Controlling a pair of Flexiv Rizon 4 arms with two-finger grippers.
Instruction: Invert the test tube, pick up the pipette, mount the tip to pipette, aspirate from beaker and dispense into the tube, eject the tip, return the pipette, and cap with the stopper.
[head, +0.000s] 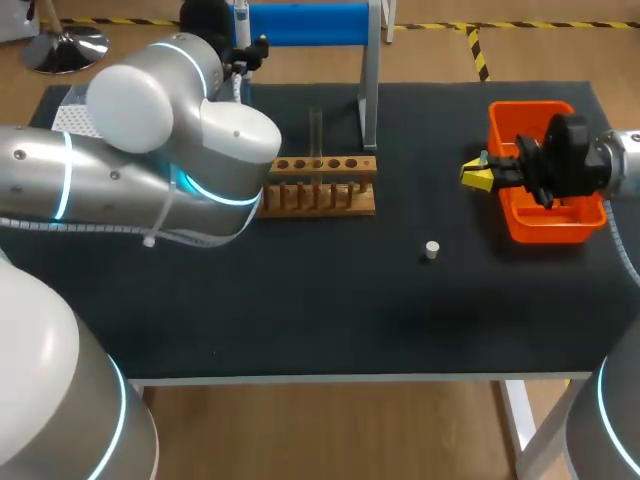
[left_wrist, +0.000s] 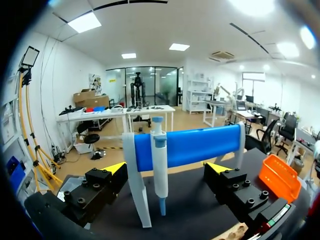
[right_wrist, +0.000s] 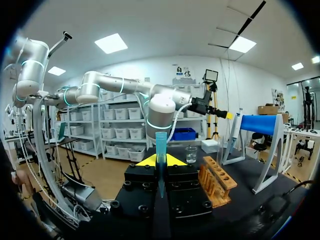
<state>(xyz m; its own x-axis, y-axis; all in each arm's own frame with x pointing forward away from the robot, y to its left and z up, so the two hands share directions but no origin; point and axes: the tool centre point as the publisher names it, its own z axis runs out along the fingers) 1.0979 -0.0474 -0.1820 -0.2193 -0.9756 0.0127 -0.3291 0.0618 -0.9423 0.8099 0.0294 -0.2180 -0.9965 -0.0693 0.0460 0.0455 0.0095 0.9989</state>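
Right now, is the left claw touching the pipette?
Apart. The left wrist view shows the left claw open around the hanging pipette, with a clear gap on each side.

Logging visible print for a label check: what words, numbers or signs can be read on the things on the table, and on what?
None readable. The pipette, the blue tip, the wooden rack, the orange bin and the small stopper show no words, numbers or signs; any fine marks are too small to tell.
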